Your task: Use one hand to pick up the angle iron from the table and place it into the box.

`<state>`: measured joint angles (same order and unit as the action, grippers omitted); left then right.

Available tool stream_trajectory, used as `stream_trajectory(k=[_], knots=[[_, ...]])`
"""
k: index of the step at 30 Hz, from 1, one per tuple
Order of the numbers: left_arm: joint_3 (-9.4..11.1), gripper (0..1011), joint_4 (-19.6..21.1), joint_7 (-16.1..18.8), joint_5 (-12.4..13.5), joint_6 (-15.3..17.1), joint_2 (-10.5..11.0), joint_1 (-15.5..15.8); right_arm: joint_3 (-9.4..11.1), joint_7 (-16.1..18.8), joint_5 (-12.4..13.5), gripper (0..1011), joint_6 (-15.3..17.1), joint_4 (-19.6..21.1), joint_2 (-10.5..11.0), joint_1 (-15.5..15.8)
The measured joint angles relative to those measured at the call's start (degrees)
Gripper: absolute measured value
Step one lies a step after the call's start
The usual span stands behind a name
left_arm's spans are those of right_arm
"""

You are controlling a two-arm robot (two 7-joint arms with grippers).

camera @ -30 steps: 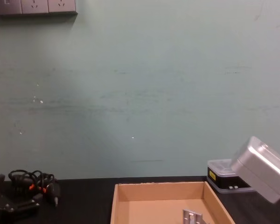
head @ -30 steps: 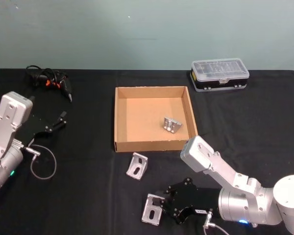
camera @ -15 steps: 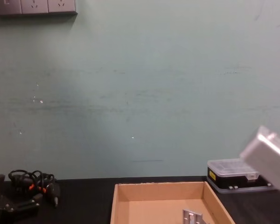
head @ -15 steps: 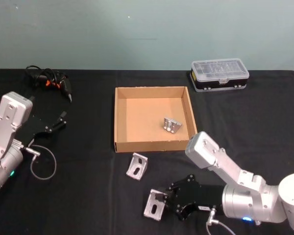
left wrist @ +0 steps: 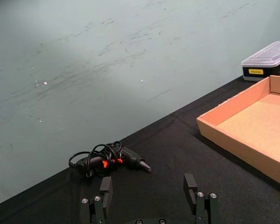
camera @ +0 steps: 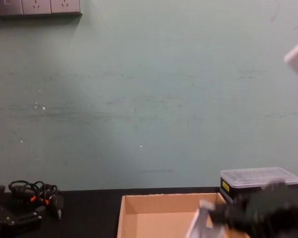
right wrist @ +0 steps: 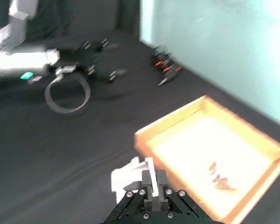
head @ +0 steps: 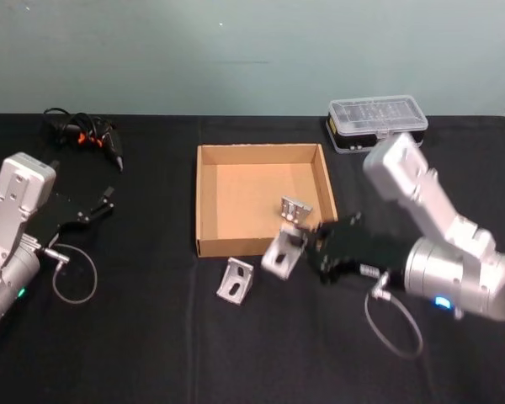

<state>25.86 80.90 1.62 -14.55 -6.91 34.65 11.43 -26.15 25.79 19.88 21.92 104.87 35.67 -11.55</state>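
My right hand (head: 310,244) is shut on a silver angle iron (head: 278,254) and holds it off the black table (head: 151,337), just at the front right corner of the tan box (head: 200,202). In the right wrist view the angle iron (right wrist: 130,173) juts from the black fingers (right wrist: 154,184), with the box (right wrist: 177,122) just beyond. In the chest view the hand (camera: 268,208) hovers at the box's right side. A second angle iron (head: 236,280) lies on the table before the box, and a third one (head: 295,209) lies inside it. My left gripper (head: 101,206) rests open at the far left.
A clear-lidded black case (head: 377,124) stands behind the box to the right. A black tool with tangled cables (head: 84,135) lies at the back left. A cable loop (head: 71,278) hangs from my left arm's wrist.
My right hand has risen from the near table with the angle iron and carried it away from me, up to the box's front right corner. The left arm has not moved.
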Motion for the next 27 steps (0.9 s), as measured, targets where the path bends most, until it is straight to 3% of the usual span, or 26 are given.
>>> stream_trajectory(k=[5, 15, 27], knots=[[0.0, 1000, 0.0, 0.0, 0.0, 0.0, 0.0, 0.0, 0.5, -2.4, -1.3, 78, 0.3, -0.8, -2.2, -2.3], [0.0, 1000, 0.0, 0.0, 0.0, 0.0, 0.0, 0.0, -3.5, -4.4, -6.8, 78, 2.4, -10.0, -10.4, -10.7], [0.0, 1000, 0.0, 0.0, 0.0, 0.0, 0.0, 0.0, -6.9, -5.7, -11.2, 79, 3.4, -20.9, -17.7, -15.8]])
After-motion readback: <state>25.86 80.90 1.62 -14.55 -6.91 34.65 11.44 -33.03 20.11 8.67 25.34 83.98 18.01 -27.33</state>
